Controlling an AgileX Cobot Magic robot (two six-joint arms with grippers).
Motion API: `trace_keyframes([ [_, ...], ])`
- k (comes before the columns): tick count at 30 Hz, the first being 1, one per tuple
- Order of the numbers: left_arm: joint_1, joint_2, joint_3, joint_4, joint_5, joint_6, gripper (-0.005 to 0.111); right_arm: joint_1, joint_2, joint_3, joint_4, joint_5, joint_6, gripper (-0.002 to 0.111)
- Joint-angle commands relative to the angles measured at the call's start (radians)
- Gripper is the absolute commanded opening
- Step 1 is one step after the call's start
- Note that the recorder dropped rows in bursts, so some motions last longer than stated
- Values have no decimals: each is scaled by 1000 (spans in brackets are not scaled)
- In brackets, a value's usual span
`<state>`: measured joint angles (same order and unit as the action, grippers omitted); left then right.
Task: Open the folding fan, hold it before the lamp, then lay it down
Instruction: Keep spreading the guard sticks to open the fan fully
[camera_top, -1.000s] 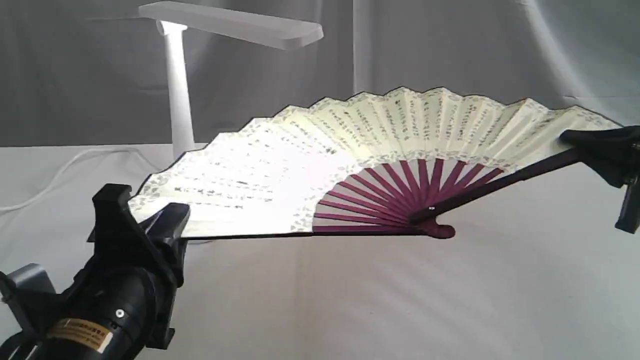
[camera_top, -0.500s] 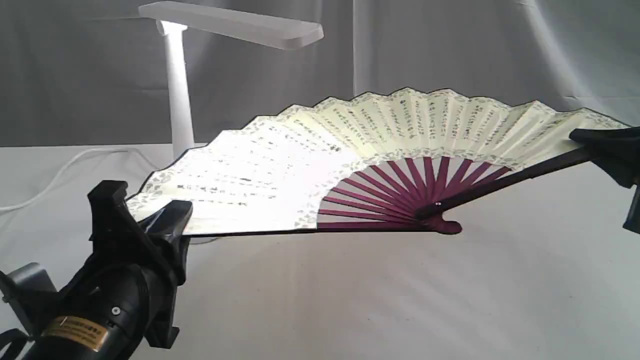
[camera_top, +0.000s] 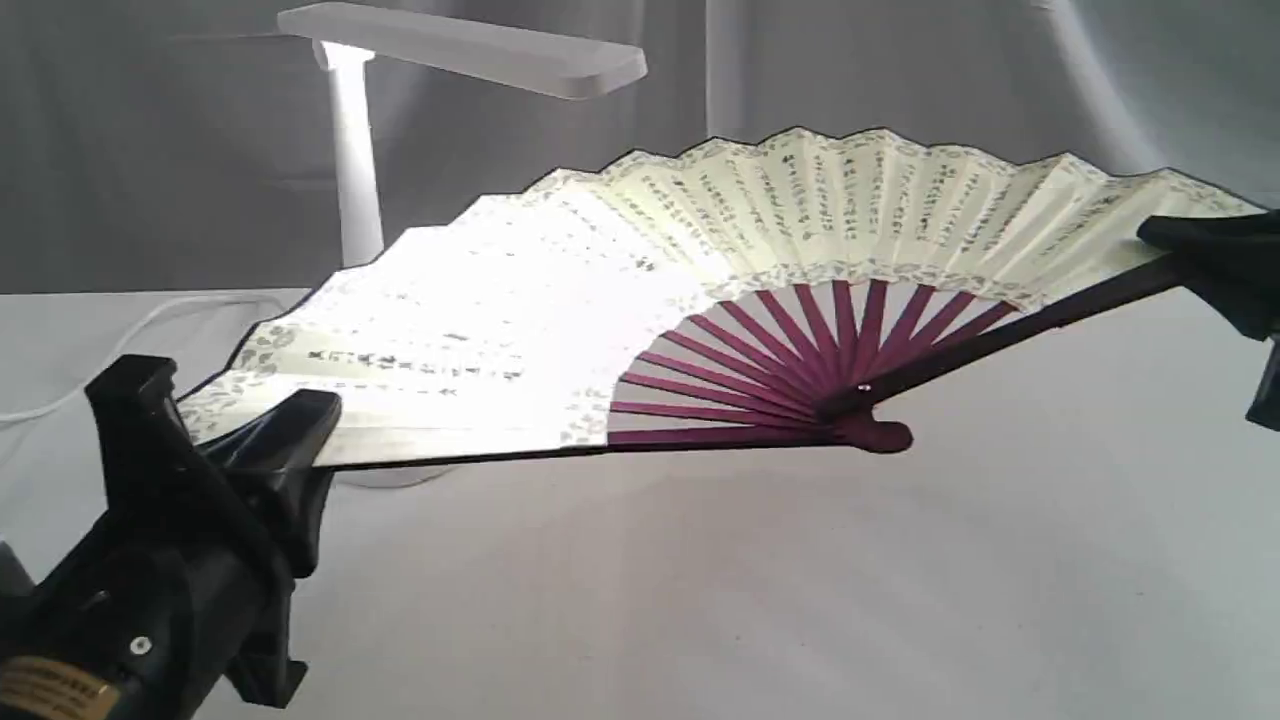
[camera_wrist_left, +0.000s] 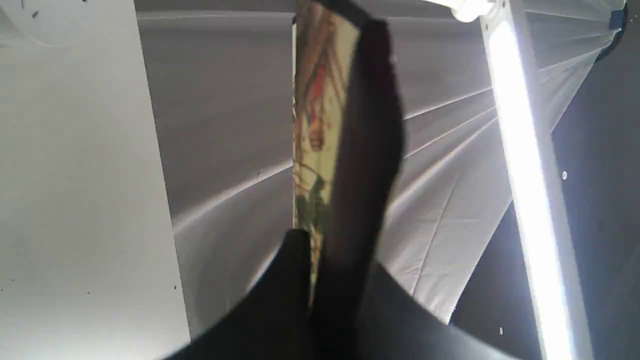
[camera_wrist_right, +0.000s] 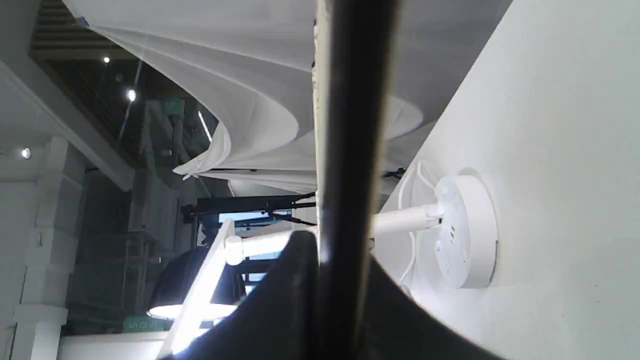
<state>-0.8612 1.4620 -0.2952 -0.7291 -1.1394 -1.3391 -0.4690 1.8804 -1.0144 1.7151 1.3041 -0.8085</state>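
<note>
The folding fan (camera_top: 760, 230) is spread wide and held in the air, tilted up, its cream leaf lit brightly on the left half and its maroon ribs meeting at the pivot (camera_top: 870, 432). My left gripper (camera_top: 245, 445) is shut on the fan's left guard at the lower left. At the right edge my right gripper (camera_top: 1215, 250) is shut on the right guard. Behind the fan stands the lamp (camera_top: 355, 150), its bar head glowing above the leaf. The left wrist view shows the guard (camera_wrist_left: 365, 150) and the lit bar (camera_wrist_left: 520, 165); the right wrist view shows the guard (camera_wrist_right: 355, 125) and lamp base (camera_wrist_right: 465, 230).
A smooth white table top lies under the fan. A grey draped backdrop (camera_top: 900, 70) hangs behind. The lamp's white cord (camera_top: 120, 345) runs along the table at the far left.
Both grippers have lifted the fan and tilted its leaf more upright. The left gripper has drifted left in the view. The pivot has stayed roughly where it was.
</note>
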Motion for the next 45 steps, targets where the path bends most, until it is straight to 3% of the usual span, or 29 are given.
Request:
trace_keyframes([
  [1,12,-70,44,-141,-82,-40,0,10,-23,0,29,-83,-50,0],
  [11,12,-231,122,-152,-82,-40,0,97,-96,0,29,-83,-31,0],
  [25,12,-462,179,-201,-82,-39,0,100,-151,0,29,-83,12,0],
  [45,12,-485,179,-230,-60,7,0,100,-151,0,29,-83,32,0],
])
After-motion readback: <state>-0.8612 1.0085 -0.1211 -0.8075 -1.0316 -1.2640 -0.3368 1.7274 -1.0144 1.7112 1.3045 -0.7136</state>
